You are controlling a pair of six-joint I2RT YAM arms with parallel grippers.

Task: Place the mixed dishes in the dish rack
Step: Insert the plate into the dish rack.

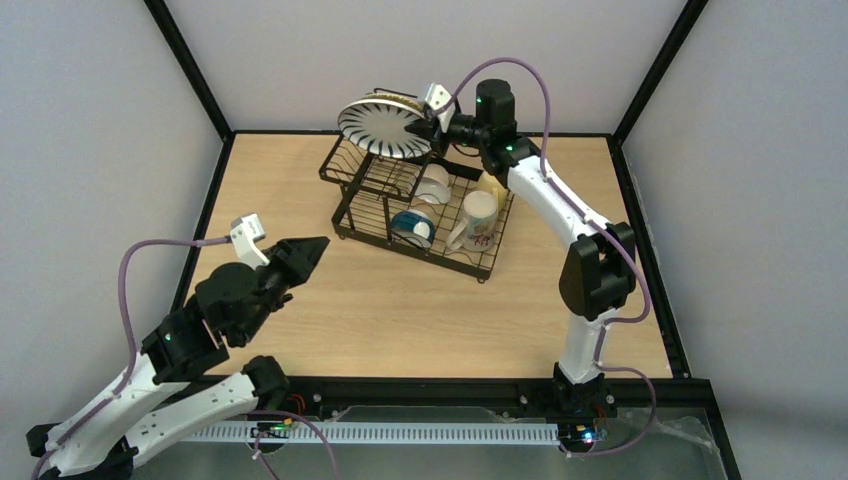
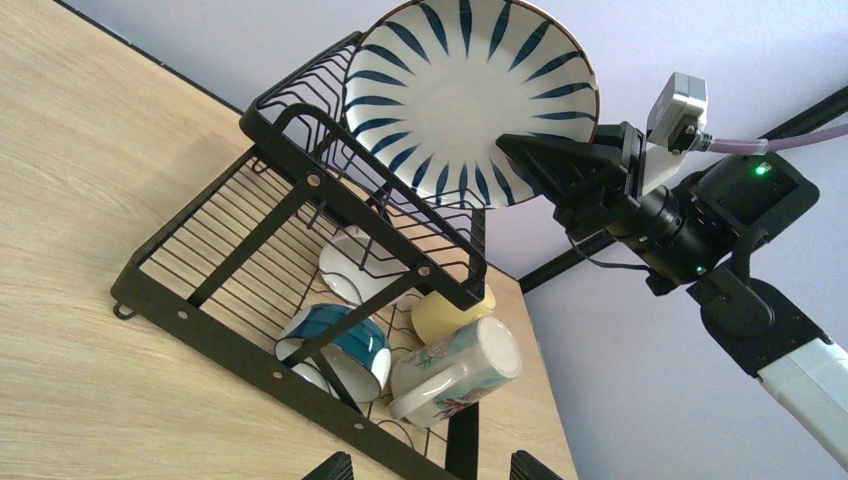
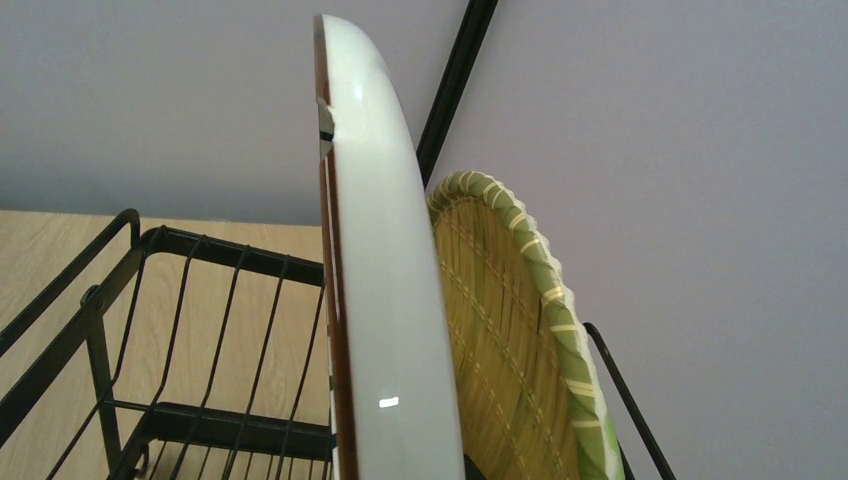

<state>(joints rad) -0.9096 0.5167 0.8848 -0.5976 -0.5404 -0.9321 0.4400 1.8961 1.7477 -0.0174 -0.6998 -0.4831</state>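
The black wire dish rack [image 1: 346,214] [image 2: 200,318] stands at the table's far middle. Over its raised basket tier my right gripper [image 1: 426,127] [image 2: 528,158] is shut on the rim of a white plate [image 1: 383,130] [image 2: 455,95] [image 3: 385,300] with a dark-striped inner face, held upright on edge. A woven green-rimmed disc [image 3: 510,330] leans right behind it. On the low tray lie a white bowl [image 1: 434,183] [image 2: 345,272], a blue-outside bowl [image 1: 412,227] [image 2: 345,340], a yellow mug [image 1: 490,185] [image 2: 440,315] and a cream mug [image 1: 478,220] [image 2: 465,365]. My left gripper [image 1: 305,252] [image 2: 432,470] is open and empty, near-left of the rack.
Black frame posts [image 1: 190,65] and pale walls close in the wooden table [image 1: 400,320] at the back and sides. The right arm [image 1: 560,215] arches over the rack's right side. A purple cable [image 1: 545,100] loops above the right wrist.
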